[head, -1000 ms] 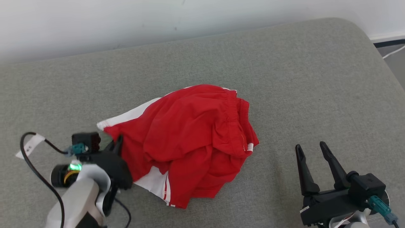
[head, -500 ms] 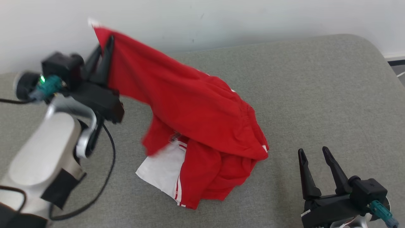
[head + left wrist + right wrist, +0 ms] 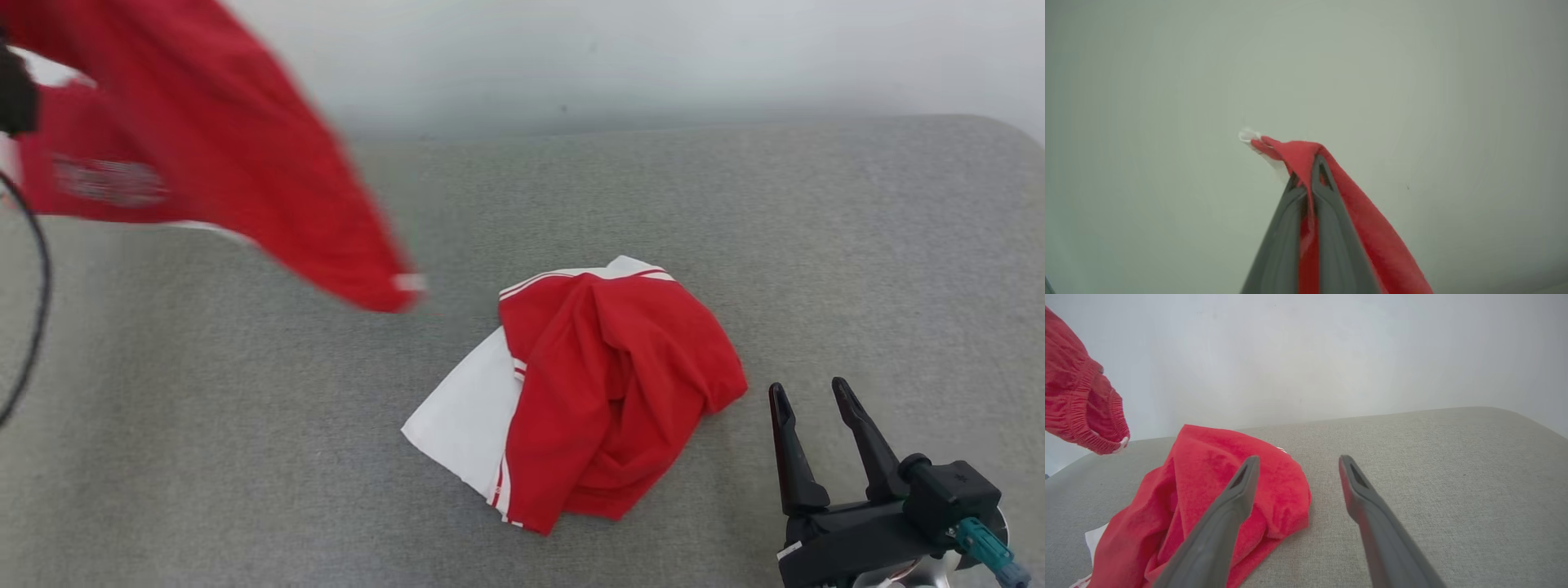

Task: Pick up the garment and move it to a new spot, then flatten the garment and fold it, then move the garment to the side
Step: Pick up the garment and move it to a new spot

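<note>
Up-left of the crumpled cloth (image 3: 620, 392), left gripper (image 3: 1308, 171) jaws clamp the red garment (image 3: 245, 163); right gripper (image 3: 808, 390) jaws spread wide, empty.

Bare room: padded surface (image 3: 735, 204), white wall (image 3: 653, 49)

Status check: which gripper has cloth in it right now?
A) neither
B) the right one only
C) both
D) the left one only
D: in the left wrist view the left gripper is shut on the lifted red garment, while the right gripper stands open beside the red-and-white garment lying on the grey cushion.
</note>
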Controlling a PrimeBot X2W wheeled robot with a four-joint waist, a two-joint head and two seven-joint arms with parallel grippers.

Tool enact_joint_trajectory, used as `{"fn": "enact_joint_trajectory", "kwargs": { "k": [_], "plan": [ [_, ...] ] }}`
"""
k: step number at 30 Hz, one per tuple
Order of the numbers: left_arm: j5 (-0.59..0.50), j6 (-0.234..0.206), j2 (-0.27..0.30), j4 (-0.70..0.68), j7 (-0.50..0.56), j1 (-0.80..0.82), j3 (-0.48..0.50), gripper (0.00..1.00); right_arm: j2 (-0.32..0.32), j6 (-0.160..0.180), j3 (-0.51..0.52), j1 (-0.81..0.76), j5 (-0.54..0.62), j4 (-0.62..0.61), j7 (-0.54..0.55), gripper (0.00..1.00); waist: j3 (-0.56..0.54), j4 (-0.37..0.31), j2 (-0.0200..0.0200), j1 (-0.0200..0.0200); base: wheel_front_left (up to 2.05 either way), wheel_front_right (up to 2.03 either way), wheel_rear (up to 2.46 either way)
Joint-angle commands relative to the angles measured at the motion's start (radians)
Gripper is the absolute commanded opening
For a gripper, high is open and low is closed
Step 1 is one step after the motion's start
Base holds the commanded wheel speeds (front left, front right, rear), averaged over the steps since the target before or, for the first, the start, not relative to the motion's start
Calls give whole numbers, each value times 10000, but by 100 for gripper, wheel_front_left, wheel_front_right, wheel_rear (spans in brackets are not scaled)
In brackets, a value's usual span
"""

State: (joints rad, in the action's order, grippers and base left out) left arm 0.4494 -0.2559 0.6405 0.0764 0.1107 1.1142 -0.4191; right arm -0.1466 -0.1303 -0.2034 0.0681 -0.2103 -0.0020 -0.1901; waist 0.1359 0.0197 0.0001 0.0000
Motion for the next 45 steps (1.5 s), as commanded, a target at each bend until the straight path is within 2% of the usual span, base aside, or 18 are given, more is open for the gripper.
{"fn": "enact_joint_trajectory", "kwargs": {
  "k": [1, 5, 11, 21, 25, 32, 43, 44, 45],
  "plan": [
    [-21, 70, 151, 102, 43, 153, 54, 0, -64, -8, -20, -11, 31, -24, -8, 100, 23, 247, -1, 0, 0, 0, 0],
    [-24, 240, 470, 758, 173, 330, 104, 0, -150, -8, -102, 84, -24, -62, 28, 100, 94, 503, -1, 0, 0, 0, 0],
    [214, 85, 770, 2093, -148, -350, 379, 0, -254, -8, -218, 198, -36, -185, 114, 100, 340, 661, -1, 0, 0, 0, 0],
    [1525, 395, 1, 3937, -1704, -1958, 1029, 0, -636, -8, -151, 363, -114, -484, 349, 100, 877, 685, -1, 0, 0, 0, 0],
    [1753, 303, -172, 4449, -1836, -2204, 1141, 0, -677, -8, -228, 463, -132, -587, 413, 100, 1001, 640, -1, 0, 0, 0, 0],
    [2739, 285, -471, 6322, -2495, -3191, 2029, 0, -849, -8, -352, 643, -218, -653, 457, 100, 1273, 384, -1, 0, 0, 0, 0],
    [3928, 827, -1396, 8330, -3229, -4334, 2814, 0, -965, -8, -236, 689, -202, -776, 568, 100, 1403, 492, -1, 0, 0, 0, 0],
    [4025, 851, -1460, 8426, -3293, -4391, 2891, 12, -964, -8, -248, 692, -204, -783, 585, 100, 1381, 522, -1, 0, 0, 0, 0],
    [4095, 861, -1522, 8477, -3346, -4458, 2956, 45, -963, -8, -255, 705, -214, -800, 592, 100, 1362, 547, -1, 0, 0, 0, 0]
  ]
}}
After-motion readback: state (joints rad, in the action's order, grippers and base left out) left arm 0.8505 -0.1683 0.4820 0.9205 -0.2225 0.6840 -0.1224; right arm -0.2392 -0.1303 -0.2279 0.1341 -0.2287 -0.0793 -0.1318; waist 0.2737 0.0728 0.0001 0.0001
